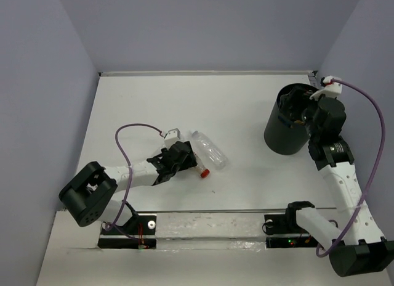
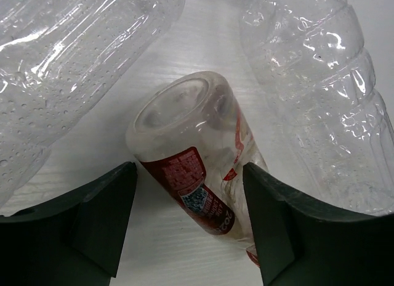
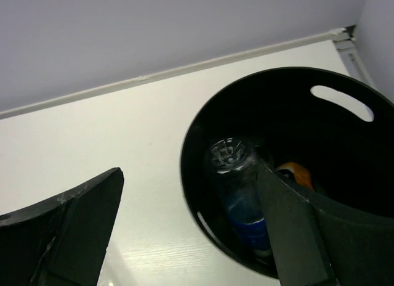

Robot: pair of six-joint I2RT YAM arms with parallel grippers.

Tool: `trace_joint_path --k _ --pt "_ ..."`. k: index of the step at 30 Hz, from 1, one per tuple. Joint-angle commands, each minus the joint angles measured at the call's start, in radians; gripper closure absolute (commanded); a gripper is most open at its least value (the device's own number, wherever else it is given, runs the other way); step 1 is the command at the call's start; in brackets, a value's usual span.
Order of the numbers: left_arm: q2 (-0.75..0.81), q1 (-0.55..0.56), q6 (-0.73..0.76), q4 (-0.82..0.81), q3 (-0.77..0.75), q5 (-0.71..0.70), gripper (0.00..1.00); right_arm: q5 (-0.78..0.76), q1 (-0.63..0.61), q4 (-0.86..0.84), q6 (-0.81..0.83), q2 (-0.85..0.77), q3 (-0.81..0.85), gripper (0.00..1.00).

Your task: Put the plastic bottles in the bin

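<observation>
My left gripper [image 2: 189,175] is open with its jaws either side of a small clear bottle with a red label [image 2: 197,156], lying on the table with its base towards the camera. In the top view this gripper [image 1: 184,158] is beside that bottle's red cap [image 1: 204,172]. Two larger clear bottles lie alongside, one at upper left [image 2: 68,58] and one at right [image 2: 320,95]; a clear bottle [image 1: 208,149] also shows from above. My right gripper [image 3: 189,175] is open and empty above the black bin [image 3: 289,107], which holds a blue-labelled bottle [image 3: 240,187] and an orange one [image 3: 294,172].
The bin [image 1: 282,137] stands at the far right near the side wall. Grey walls close in the white table on three sides. A purple cable [image 1: 132,129] loops above the left arm.
</observation>
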State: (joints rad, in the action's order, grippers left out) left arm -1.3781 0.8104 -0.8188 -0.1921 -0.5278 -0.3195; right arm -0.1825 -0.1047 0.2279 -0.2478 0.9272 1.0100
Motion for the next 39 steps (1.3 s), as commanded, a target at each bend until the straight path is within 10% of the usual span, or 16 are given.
trace_joint_path --k 1,10,18,39 --pt "-0.003 0.006 -0.014 -0.038 -0.021 -0.052 0.32 0.27 0.005 0.039 -0.057 -0.093 0.013 0.07" --pt "0.053 0.019 0.0 -0.024 0.002 -0.053 0.81 0.495 -0.107 0.108 -0.03 -0.159 -0.079 0.2" --pt "0.206 0.142 0.021 0.167 -0.107 -0.134 0.85 0.333 -0.435 0.131 0.081 0.149 -0.019 0.06" --pt "0.755 0.161 0.119 0.479 -0.261 -0.256 0.85 0.37 -0.604 0.113 0.131 1.051 0.449 0.02"
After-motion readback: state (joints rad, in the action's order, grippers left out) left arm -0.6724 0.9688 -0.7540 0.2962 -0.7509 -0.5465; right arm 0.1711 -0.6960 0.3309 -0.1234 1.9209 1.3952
